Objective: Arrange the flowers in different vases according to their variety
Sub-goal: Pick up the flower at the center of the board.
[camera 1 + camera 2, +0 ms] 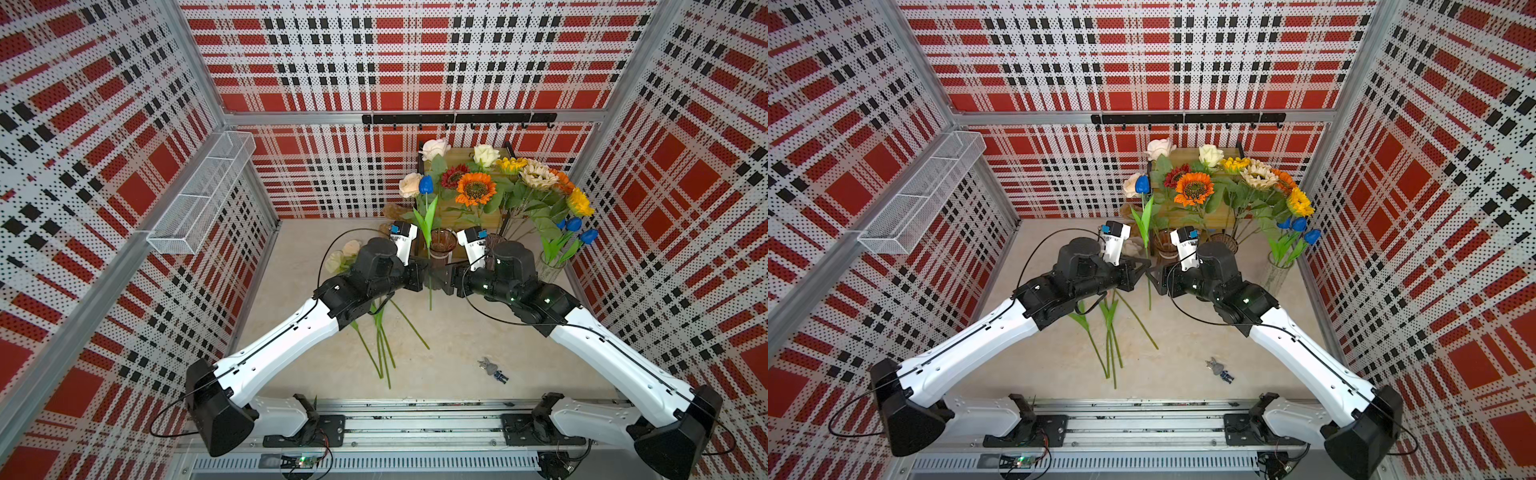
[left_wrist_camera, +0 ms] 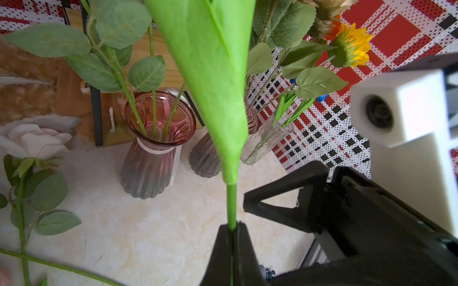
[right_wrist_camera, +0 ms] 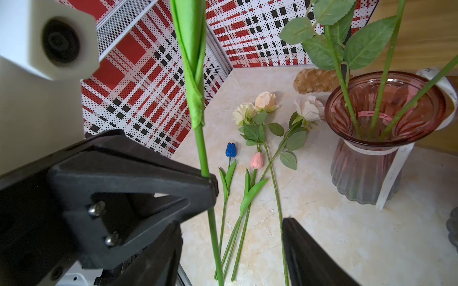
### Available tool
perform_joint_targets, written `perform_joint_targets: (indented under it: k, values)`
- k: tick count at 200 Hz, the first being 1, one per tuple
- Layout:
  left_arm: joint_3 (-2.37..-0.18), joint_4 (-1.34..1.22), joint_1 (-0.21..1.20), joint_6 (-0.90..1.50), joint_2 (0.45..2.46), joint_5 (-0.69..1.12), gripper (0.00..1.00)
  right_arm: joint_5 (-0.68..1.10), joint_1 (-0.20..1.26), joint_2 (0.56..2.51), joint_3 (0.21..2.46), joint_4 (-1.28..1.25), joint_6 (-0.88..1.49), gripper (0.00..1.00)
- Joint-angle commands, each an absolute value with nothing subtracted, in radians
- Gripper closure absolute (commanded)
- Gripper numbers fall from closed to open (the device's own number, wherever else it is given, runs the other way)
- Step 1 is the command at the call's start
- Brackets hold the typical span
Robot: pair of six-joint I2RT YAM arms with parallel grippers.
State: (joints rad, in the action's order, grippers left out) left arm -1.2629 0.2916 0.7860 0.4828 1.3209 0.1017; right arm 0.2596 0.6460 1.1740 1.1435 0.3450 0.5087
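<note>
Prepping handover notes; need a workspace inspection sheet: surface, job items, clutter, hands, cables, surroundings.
Surface: beige table.
Job's things: rose vase, sunflower vase and clear vase with blue tulips stand at the back; roses, blue tulip, pink tulip lie loose.
Clutter: figurine, furry lump, wooden rack.
Hands: left hand shut on upright tulip's stem; right hand open, close to that stem.
Cables: black cable loop on each arm.
Surroundings: plaid walls, wire basket, hook rail.
</note>
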Motion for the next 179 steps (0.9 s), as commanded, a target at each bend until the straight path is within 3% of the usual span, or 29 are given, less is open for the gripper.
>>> perform_joint_targets:
  k: [1, 179]
  values:
    - [-1.276, 0.248, 0.796, 0.483, 1.327, 0.114, 1.00, 0.279, 0.657, 1.190, 1.144, 0.308, 0.511, 0.31]
    - [-1.276, 0.241, 0.787, 0.485, 1.321, 0.126, 1.00, 0.313, 0.667, 1.128, 1.068, 0.333, 0.508, 0.41]
